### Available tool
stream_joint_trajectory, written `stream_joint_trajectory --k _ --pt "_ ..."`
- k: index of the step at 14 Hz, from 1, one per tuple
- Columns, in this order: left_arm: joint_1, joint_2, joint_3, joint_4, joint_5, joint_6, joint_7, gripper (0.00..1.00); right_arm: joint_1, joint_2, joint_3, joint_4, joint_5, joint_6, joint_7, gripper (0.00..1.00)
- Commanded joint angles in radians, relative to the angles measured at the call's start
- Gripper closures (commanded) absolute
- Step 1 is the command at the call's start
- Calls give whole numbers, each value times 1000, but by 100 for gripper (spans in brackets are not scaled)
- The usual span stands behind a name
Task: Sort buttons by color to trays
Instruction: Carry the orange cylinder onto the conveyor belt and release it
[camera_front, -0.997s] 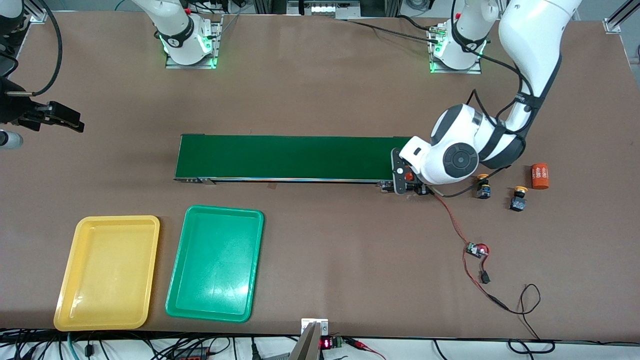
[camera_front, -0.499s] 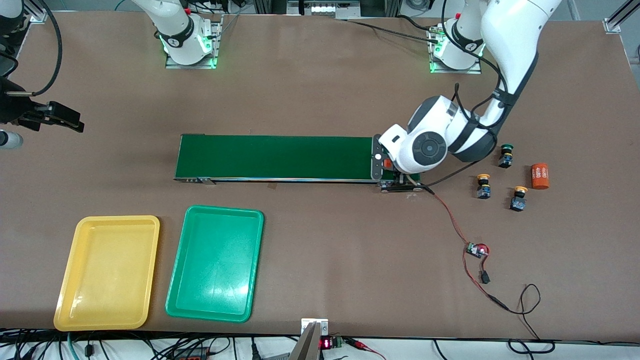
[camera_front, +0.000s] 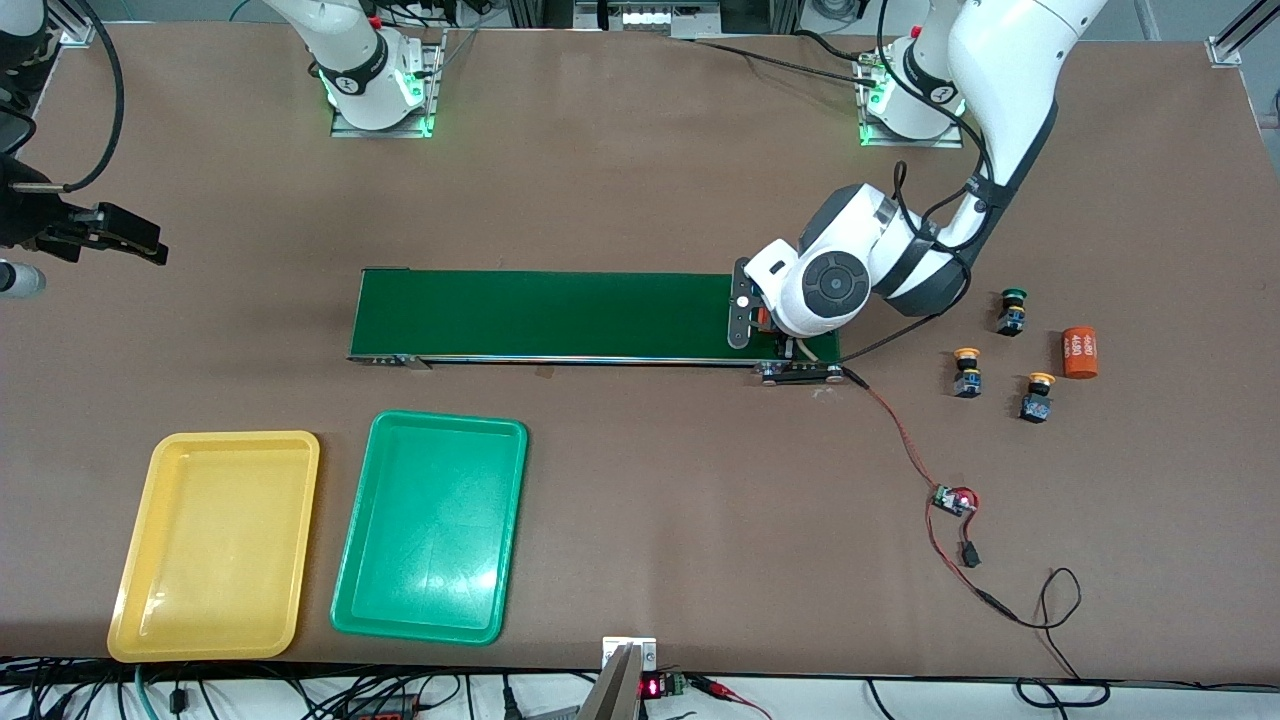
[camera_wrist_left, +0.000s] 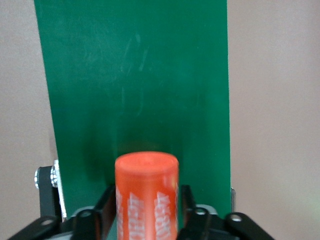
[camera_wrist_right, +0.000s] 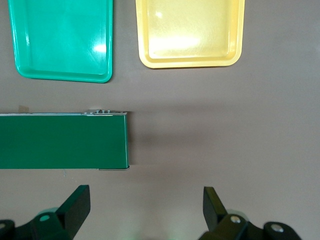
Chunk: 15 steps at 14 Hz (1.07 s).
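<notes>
Three buttons stand on the table past the left arm's end of the belt: one green-capped and two yellow-capped. The yellow tray and the green tray lie side by side, nearer the front camera than the belt. My left gripper is low over the belt's end with an orange cylinder between its fingers, which stand slightly off its sides. My right gripper waits open and empty over bare table at the right arm's end.
The dark green conveyor belt crosses the table's middle. A second orange cylinder lies beside the buttons. A red wire with a small board trails from the belt's end toward the front edge.
My left arm has swung from beside the buttons to over the belt's end with the orange cylinder, uncovering the green-capped button. Its fingers have widened around the cylinder. The right arm has not moved.
</notes>
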Motion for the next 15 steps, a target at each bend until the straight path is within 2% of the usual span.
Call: stream_joint_trajectory --k 1,3,8,13,15 --pt "7 -41 3 -26 15 6 19 0 -7 4 3 14 4 -2 -4 0" --pt "15 -56 5 -21 15 0 19 0 -8 4 3 14 4 -2 -4 0" --pt "88 -168 6 8 14 -39 -4 0 -7 4 3 14 -8 0 -5 0" --pt "127 -173 19 192 12 -282 -206 0 -8 6 3 14 -7 7 -5 0" --pt "145 -171 20 252 14 -341 -325 0 -8 4 3 14 -5 7 -5 0"
